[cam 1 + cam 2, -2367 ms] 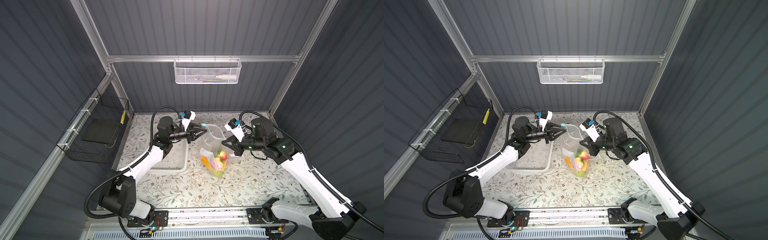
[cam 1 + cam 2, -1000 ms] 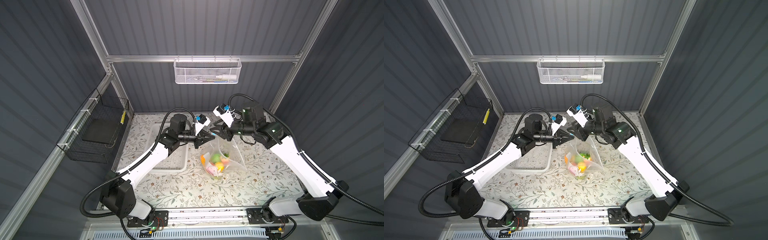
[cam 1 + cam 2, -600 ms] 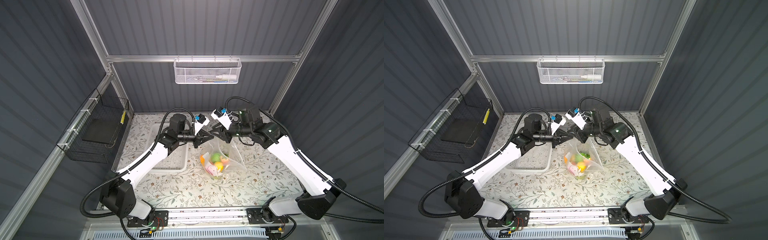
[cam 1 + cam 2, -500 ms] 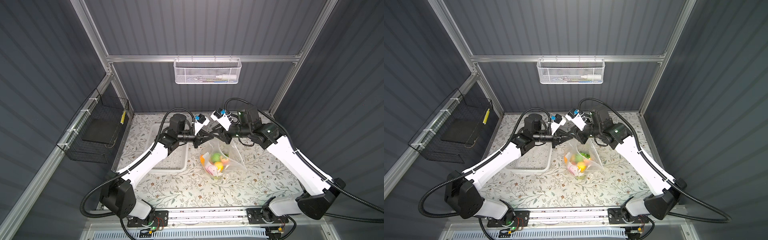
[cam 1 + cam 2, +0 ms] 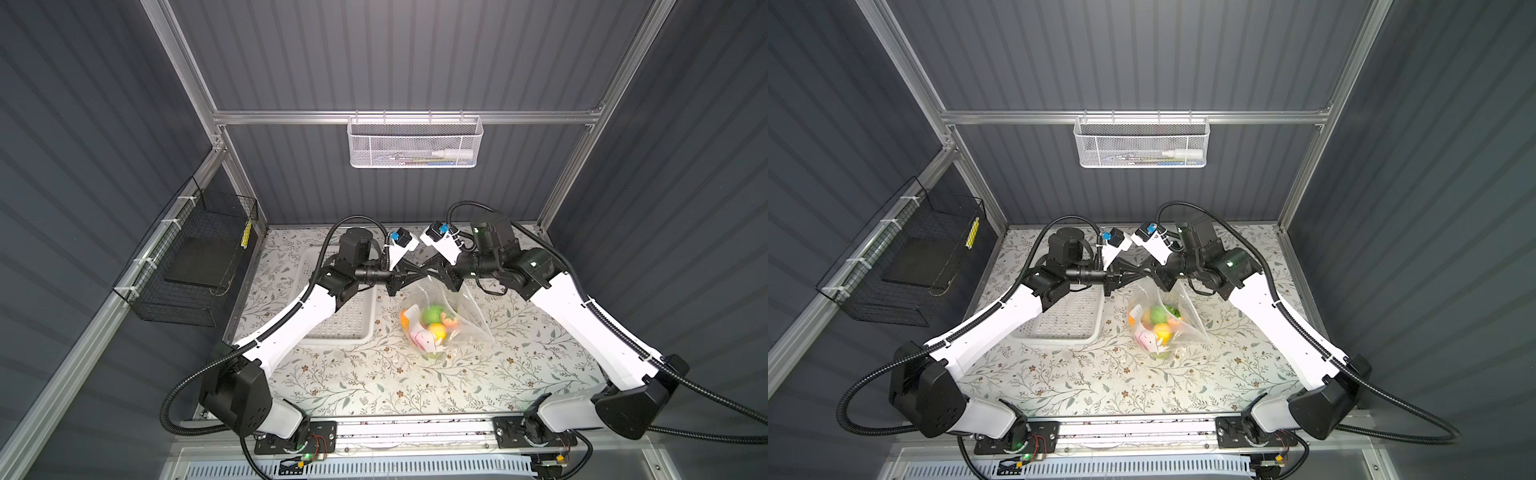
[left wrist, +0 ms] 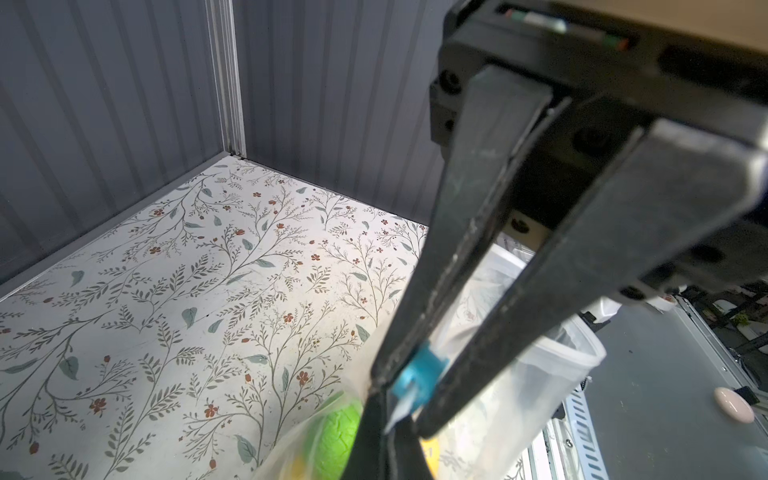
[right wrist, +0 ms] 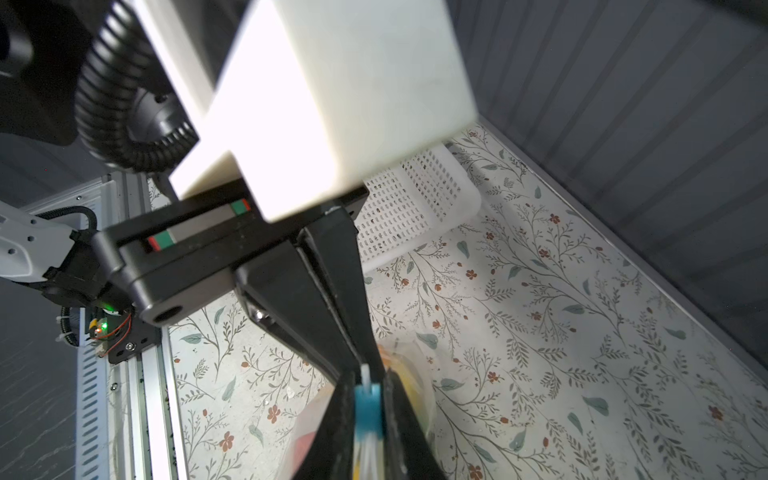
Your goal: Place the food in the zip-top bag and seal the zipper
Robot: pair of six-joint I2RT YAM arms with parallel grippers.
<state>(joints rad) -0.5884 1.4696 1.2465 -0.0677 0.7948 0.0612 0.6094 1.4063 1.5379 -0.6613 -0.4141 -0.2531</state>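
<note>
Both stretched inward, left pincer (image 7: 360,363) facing right pincer (image 6: 415,386) (pinching zipper (image 7: 368,409))

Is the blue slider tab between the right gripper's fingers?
Yes, the right wrist view shows the light-blue slider tab between the two fingers of the right gripper.

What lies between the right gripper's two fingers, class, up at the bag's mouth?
The small blue slider, with the right gripper closed on it from both sides. Both wrist views show this; the top views do not show it.

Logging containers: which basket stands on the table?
The white perforated plastic basket; the white wire-mesh basket hangs from the back rail, the black wire basket on the side wall.
</note>
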